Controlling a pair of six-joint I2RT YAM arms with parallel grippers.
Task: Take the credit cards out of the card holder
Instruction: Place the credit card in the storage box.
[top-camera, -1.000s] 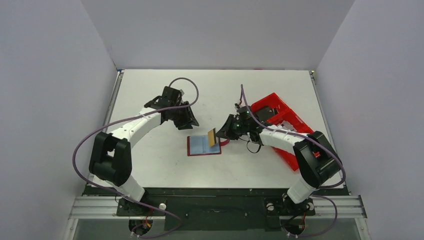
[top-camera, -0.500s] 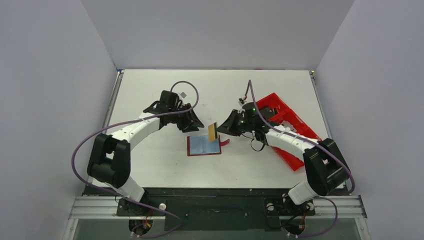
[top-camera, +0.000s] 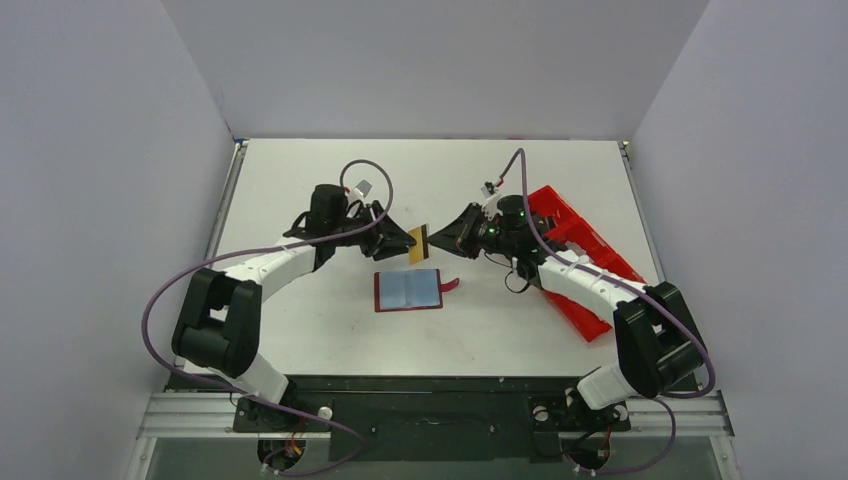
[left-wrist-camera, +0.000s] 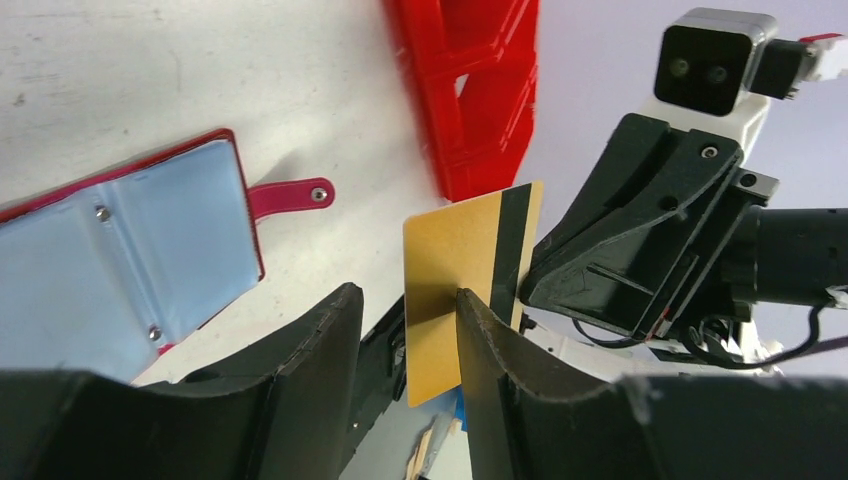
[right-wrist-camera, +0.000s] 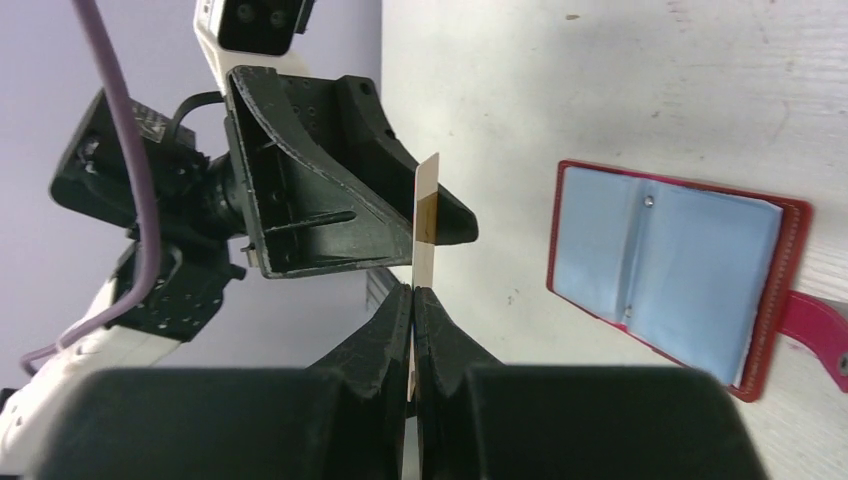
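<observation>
The right end effector (right-wrist-camera: 413, 300) is pinching the gold card (right-wrist-camera: 428, 215) by one long edge, its fingers pressed flat together, and is holding the card on edge in the air at the middle of the top view, just above the card holder (top-camera: 408, 290). The left end effector (left-wrist-camera: 405, 300) is facing it with fingers spread, and the card's free end is sitting in the gap between them, close against one finger but not clamped. The card is looking thin, light and stiff, with smooth, probably slippery faces, so a flat squeeze across both faces near the free end is likely suiting it best, clear of the other arm's fingertips. A corner grip is risking a twist. The holder is lying open on the bench (top-camera: 300, 180), well apart from both arms, its strap tab (left-wrist-camera: 290, 195) pointing toward the right of the frame. Its inside is showing light blue on both halves. Whether that is lining or a blue card tucked in, I cannot tell. The red tray (top-camera: 590, 270) is sitting at the right, and its contents are not showing clearly.
</observation>
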